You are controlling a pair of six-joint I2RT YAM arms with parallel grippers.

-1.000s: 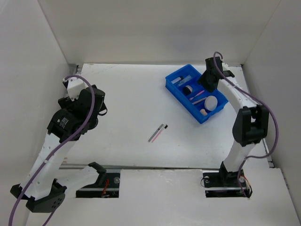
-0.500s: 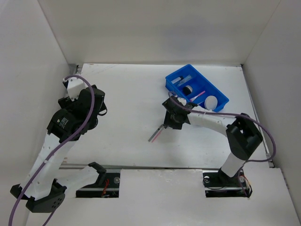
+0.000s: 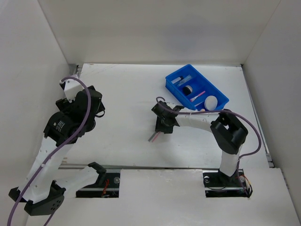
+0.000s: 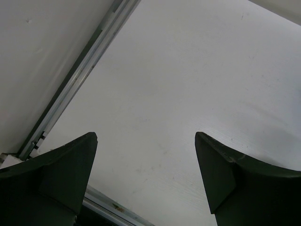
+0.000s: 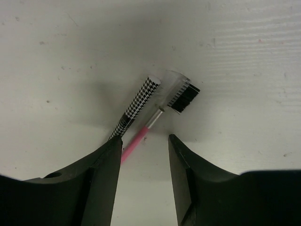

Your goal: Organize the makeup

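Observation:
Two slim makeup sticks lie side by side on the white table: a black-and-white checked pencil [image 5: 136, 106] and a pink-handled brush [image 5: 141, 136] with a black bristle head [image 5: 183, 96]. They also show in the top view [image 3: 152, 137]. My right gripper [image 5: 143, 147] is open, low over them, with its left finger beside the pink handle and nothing held; in the top view it [image 3: 162, 126] is at the table's middle. The blue tray [image 3: 170, 86] holds clear tubes [image 3: 181, 79], a round compact [image 3: 188, 89], a pink pencil [image 3: 198, 97] and a cream puff [image 3: 211, 101]. My left gripper [image 4: 146, 139] is open and empty.
The left gripper [image 3: 95, 110] hovers over bare table near the left wall and a metal rail [image 4: 80, 80]. White walls close in the table on three sides. The right arm [image 3: 202, 118] stretches across in front of the tray.
My right arm swung from above the tray down and left to the two sticks at mid-table and now sits low over them. The left arm shifted slightly.

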